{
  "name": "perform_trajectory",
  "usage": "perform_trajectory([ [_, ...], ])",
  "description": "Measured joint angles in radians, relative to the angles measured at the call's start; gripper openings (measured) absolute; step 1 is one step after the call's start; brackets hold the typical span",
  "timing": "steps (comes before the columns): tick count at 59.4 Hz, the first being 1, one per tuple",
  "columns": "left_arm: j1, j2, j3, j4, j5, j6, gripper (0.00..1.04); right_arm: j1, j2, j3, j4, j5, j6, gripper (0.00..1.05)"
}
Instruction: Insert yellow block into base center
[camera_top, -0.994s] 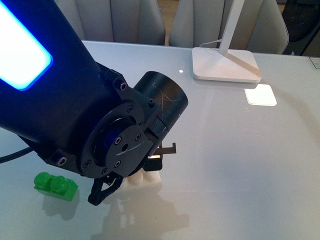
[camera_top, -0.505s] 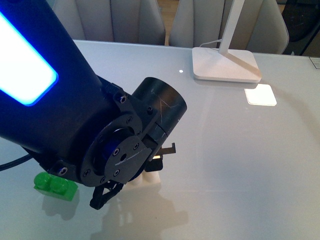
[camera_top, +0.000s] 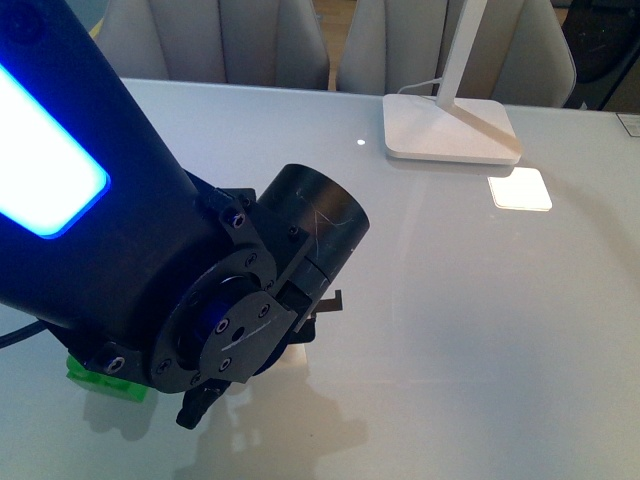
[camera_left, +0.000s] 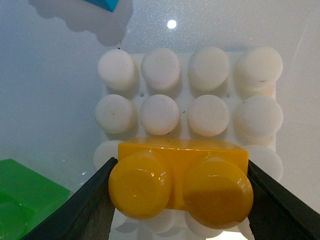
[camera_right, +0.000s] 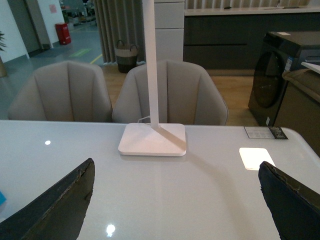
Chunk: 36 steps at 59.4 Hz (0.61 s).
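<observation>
In the left wrist view my left gripper is shut on the yellow block, its two studs facing the camera, one dark finger on each end. The block hangs just above the white studded base, over its near rows; the two far rows of studs show in full. In the front view the left arm covers the base, the block and the gripper's tips. In the right wrist view my right gripper is open and empty above bare table.
A green brick lies beside the base, a sliver of it showing under the arm. A blue brick's corner lies beyond the base. A white lamp foot stands at the table's far side. Chairs stand behind the table.
My left arm has shifted only slightly, now hiding the white base and most of the green brick in the front view.
</observation>
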Motion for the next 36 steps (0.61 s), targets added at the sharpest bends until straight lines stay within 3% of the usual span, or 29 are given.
perform_trajectory([
  [36, -0.01, 0.018, -0.004, 0.005, -0.007, 0.011, 0.62, 0.0, 0.0, 0.0, 0.0, 0.0, 0.0, 0.96],
])
